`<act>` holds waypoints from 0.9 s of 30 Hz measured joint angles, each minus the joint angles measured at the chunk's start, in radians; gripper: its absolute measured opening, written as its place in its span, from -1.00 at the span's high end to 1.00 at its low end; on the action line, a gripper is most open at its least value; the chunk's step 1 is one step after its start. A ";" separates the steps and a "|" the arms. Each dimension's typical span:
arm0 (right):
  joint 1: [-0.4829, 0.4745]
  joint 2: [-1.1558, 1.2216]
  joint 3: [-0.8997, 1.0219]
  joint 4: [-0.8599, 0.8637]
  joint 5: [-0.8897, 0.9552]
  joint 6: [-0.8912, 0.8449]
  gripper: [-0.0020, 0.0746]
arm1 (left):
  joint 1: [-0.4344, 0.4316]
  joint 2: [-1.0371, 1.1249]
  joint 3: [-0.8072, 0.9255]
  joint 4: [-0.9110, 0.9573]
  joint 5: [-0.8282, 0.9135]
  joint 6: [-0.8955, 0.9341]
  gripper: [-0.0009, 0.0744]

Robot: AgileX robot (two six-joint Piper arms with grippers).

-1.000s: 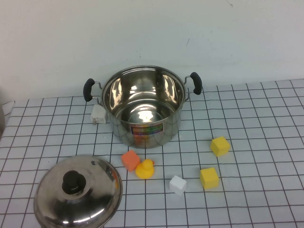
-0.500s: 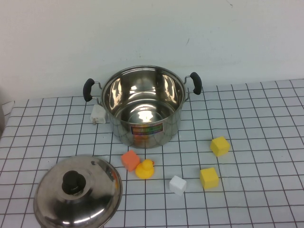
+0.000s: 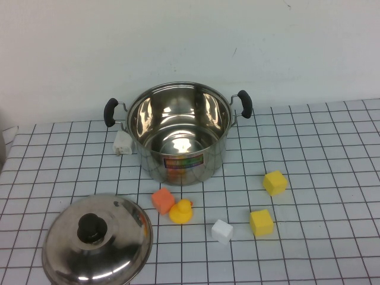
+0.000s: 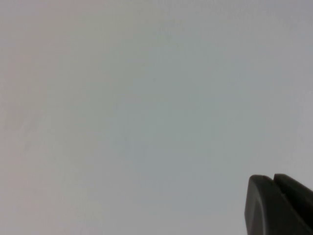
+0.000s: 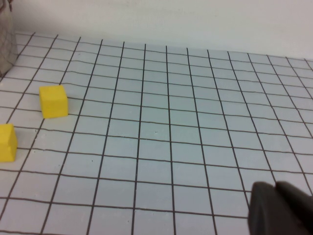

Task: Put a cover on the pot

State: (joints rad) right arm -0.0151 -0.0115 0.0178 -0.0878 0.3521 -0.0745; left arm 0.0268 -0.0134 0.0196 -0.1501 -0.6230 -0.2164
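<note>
From above, you see the pot (image 3: 178, 132) open at the back of the checked table (image 3: 332, 178). Its lid (image 3: 98, 240) lies apart, in front and to the pot's left; neither gripper shows.

Your left wrist view: the left gripper (image 4: 281, 205) is closed, facing a blank surface.

Your right wrist view: the right gripper (image 5: 281, 209) sits above the table, 2 yellow cubes (image 5: 53, 101) well away; I cannot tell its opening.

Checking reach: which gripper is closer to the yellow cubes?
Right. The right gripper is low over the table with the yellow cubes in view; the left gripper faces only blank wall.
</note>
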 joint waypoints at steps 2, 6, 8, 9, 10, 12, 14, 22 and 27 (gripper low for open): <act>0.000 0.000 0.000 0.000 0.000 0.000 0.92 | 0.000 -0.002 0.000 -0.017 -0.036 -0.020 0.98; 0.000 0.000 0.000 0.000 0.000 0.000 0.92 | 0.000 -0.002 -0.063 -0.034 0.189 -0.065 0.98; 0.000 0.000 0.000 0.000 0.000 0.000 0.92 | 0.000 0.009 -0.146 -0.032 0.366 -0.056 0.98; 0.000 0.000 0.000 0.000 0.000 0.000 0.92 | 0.000 0.029 -0.193 -0.026 0.417 -0.040 0.98; 0.000 0.000 0.000 0.000 0.000 0.000 0.92 | 0.000 0.050 -0.229 -0.022 0.441 -0.032 0.98; 0.000 0.000 0.000 0.000 0.000 0.000 0.92 | 0.000 0.117 -0.308 -0.020 0.455 -0.018 0.98; 0.000 0.000 0.000 0.000 0.000 0.000 0.92 | 0.000 0.187 -0.376 -0.017 0.450 -0.017 0.98; 0.000 0.000 0.000 0.000 0.000 0.000 0.92 | 0.000 0.466 -0.462 0.002 0.249 -0.070 0.98; 0.000 0.000 0.000 0.000 0.000 0.000 0.92 | 0.000 0.655 -0.457 0.252 0.287 -0.169 0.98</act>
State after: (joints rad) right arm -0.0151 -0.0115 0.0178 -0.0878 0.3521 -0.0745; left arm 0.0268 0.6419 -0.4375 0.1019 -0.3364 -0.3853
